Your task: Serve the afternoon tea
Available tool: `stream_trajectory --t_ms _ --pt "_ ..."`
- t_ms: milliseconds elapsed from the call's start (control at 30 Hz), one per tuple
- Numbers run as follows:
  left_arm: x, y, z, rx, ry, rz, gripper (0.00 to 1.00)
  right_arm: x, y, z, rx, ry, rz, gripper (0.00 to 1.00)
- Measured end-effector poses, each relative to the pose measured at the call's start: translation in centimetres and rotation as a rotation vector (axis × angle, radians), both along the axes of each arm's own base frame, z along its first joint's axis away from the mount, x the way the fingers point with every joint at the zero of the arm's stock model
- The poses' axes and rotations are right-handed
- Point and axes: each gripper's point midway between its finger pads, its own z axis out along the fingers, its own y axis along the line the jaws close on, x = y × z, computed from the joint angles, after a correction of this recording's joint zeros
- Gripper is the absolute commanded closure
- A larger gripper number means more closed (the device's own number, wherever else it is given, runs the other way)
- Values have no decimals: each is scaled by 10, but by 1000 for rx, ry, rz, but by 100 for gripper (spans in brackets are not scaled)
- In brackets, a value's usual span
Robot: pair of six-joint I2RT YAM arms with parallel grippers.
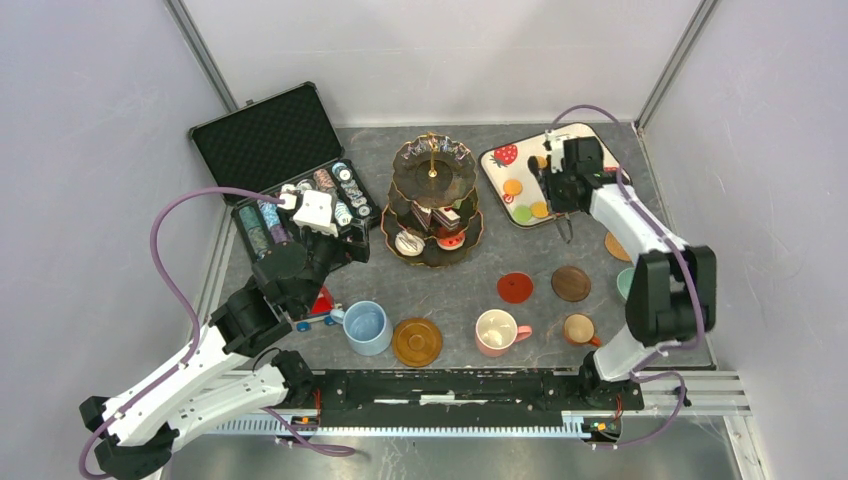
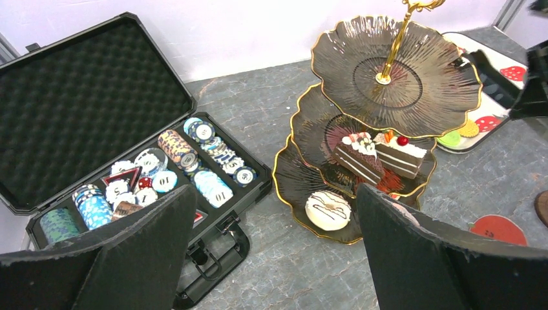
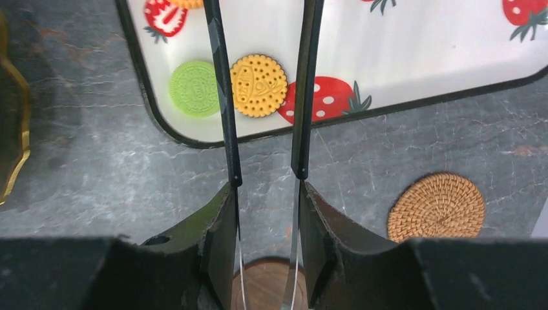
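The dark gold-rimmed three-tier stand point(image 1: 432, 200) point(image 2: 388, 77) carries two cake slices point(image 2: 358, 156) and a white donut point(image 2: 328, 210). My left gripper point(image 1: 343, 247) point(image 2: 278, 194) hovers open and empty between the stand and the poker case. My right gripper point(image 1: 562, 205) point(image 3: 266, 194) is shut on black-tipped metal tongs point(image 3: 223, 97) at the near edge of the strawberry tray point(image 1: 600, 140) point(image 3: 420, 51). The tong arms straddle a yellow cookie point(image 3: 258, 84), with a green cookie point(image 3: 194, 87) just left of them. Blue point(image 1: 367, 327), pink point(image 1: 497, 332) and small brown point(image 1: 579, 329) mugs stand near the front.
The open poker chip case point(image 1: 290, 170) lies at the back left, and a red toy car point(image 1: 320, 303) sits under my left arm. Coasters are scattered: red point(image 1: 515, 288), dark wood point(image 1: 571, 283), brown point(image 1: 417, 341), rattan point(image 3: 438, 205). A green mug point(image 1: 625, 283) peeks from behind my right arm.
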Motion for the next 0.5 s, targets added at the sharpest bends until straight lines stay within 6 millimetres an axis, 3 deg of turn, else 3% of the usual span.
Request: stream_trajectory --t_ms 67,133,400,500 --pt "0 0 0 0 0 2 1 -8 -4 15 41 -55 -9 78" --pt "0 1 0 0 0 8 1 -16 3 31 93 -117 14 78" --pt "1 3 0 2 0 19 1 -43 58 128 363 -386 217 78" --pt "1 4 0 2 -1 25 1 -53 77 153 437 -441 304 77"
